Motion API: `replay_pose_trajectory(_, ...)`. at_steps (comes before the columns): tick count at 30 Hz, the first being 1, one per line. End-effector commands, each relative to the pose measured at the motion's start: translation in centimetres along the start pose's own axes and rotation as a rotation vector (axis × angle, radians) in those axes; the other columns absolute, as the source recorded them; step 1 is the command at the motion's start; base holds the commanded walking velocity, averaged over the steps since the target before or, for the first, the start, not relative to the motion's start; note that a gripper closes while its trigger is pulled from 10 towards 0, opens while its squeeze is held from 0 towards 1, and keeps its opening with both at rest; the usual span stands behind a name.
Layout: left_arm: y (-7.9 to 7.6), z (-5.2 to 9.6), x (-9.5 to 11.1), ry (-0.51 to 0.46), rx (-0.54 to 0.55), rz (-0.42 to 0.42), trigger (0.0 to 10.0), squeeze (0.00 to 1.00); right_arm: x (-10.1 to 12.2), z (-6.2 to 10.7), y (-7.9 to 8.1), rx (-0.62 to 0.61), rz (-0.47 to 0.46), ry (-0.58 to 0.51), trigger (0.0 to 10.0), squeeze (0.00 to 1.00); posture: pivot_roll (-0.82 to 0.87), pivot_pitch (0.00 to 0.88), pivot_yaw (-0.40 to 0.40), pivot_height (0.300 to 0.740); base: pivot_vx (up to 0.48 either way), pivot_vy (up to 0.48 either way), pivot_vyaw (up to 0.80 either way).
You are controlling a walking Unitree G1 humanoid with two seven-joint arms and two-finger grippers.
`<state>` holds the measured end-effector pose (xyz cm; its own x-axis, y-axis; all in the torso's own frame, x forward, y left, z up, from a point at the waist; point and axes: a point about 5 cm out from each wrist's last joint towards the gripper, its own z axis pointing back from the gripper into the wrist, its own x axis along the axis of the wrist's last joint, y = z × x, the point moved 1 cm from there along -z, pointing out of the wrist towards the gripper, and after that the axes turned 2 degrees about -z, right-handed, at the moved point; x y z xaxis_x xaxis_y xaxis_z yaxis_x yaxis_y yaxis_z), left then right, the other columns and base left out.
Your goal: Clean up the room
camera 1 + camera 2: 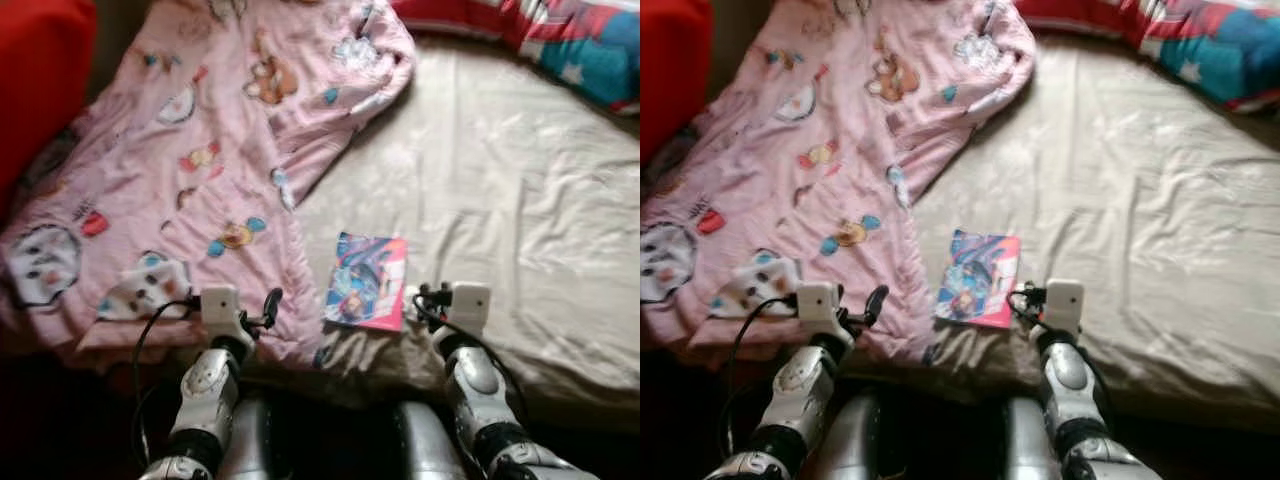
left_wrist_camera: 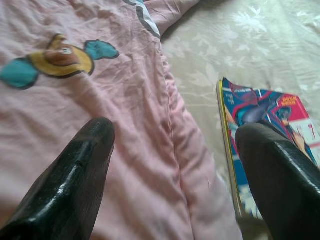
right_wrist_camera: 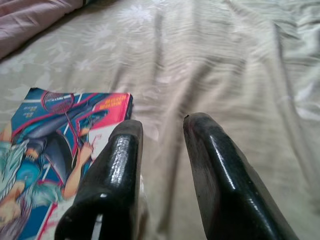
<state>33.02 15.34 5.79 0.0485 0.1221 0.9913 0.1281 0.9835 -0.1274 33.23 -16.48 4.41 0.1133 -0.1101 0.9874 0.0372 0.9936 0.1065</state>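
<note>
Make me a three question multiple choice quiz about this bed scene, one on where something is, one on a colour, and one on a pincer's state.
1. Where does the comic book lie?
A. on the beige sheet, beside the quilt's edge
B. on top of the quilt
C. on the floor

2. What is the main colour of the cartoon-print quilt?
A. green
B. pink
C. black

3. How do the left pincer's fingers stand?
A. shut on the book
B. shut on the quilt
C. wide apart, holding nothing

Answers: 1 A, the book rests flat on bare sheet next to the quilt. 2 B, the fabric is pink with animal prints. 3 C, the left wrist view shows a broad gap between the fingers above the quilt's edge.
</note>
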Motion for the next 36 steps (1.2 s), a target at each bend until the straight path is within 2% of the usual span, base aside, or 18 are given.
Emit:
replay_pose_trajectory(1, 1.1, 0.7, -0.8, 0.039, 0.029, -0.015, 10.0, 0.0, -0.6, 0.2, 1.1, 0.022, -0.016, 0.022, 10.0, 0.0, -0.11, 0.259, 0.059, 0.616, 0.296, 0.0, 0.0)
replay_pose_trajectory(7, 1.1, 0.7, -0.8, 0.041, 0.027, -0.021, 10.0, 0.0, -0.7, -0.1, 1.6, 0.054, -0.009, 0.054, 10.0, 0.0, -0.11, 0.26, 0.06, 0.616, 0.042, 0.0, 0.0)
replay_pose_trajectory(8, 0.9, 0.6, -0.7, 0.041, 0.021, -0.021, 10.0, 0.0, -0.9, 0.0, 2.1, 0.098, 0.008, 0.079, 10.0, 0.38, -0.11, 0.261, 0.06, 0.616, 0.0, 0.0, 0.0)
replay_pose_trajectory(9, 0.9, 0.6, -0.7, 0.041, 0.021, -0.021, 10.0, 0.0, -0.9, 0.0, 2.1, 0.098, 0.008, 0.079, 10.0, 0.38, -0.11, 0.261, 0.06, 0.616, 0.0, 0.0, 0.0)
replay_pose_trajectory(10, 0.8, 0.5, -0.6, 0.038, 0.017, -0.02, 10.0, 0.0, -1.2, 0.0, 2.2, 0.116, 0.023, 0.103, 10.0, 1.0, -0.1, 0.262, 0.06, 0.616, 0.0, 0.0, 0.0)
replay_pose_trajectory(17, 0.5, 0.3, -0.1, 0.018, 0.0, -0.02, 10.0, 0.0, -1.2, -0.1, 2.6, 0.136, 0.027, 0.117, 10.0, 1.0, -0.1, 0.266, 0.064, 0.616, 0.0, 0.0, 0.0)
replay_pose_trajectory(19, 0.4, 0.0, 0.3, 0.004, -0.009, -0.022, 10.0, 0.0, -0.3, -0.7, 3.0, 0.158, 0.032, 0.098, 10.0, 1.0, -0.09, 0.266, 0.067, 0.616, 0.0, 0.0, 0.0)
replay_pose_trajectory(27, 0.2, 0.2, 0.6, -0.008, -0.02, -0.028, 10.0, 0.0, 0.7, -1.4, 3.3, 0.187, 0.056, 0.088, 10.0, 1.0, -0.08, 0.272, 0.071, 0.616, 0.0, 0.0, 0.0)
replay_pose_trajectory(32, 0.0, 0.4, 1.0, -0.032, -0.038, -0.044, 10.0, 0.0, 1.0, -1.9, 3.1, 0.171, 0.101, 0.13, 10.0, 1.0, -0.05, 0.301, 0.076, 0.616, 0.0, 0.0, 0.0)
replay_pose_trajectory(36, -0.2, 0.6, 1.6, -0.051, -0.046, -0.057, 10.0, 0.0, 1.8, -2.4, 3.0, 0.16, 0.091, 0.122, 10.0, 1.0, -0.04, 0.318, 0.079, 0.616, 0.0, 0.0, 0.0)
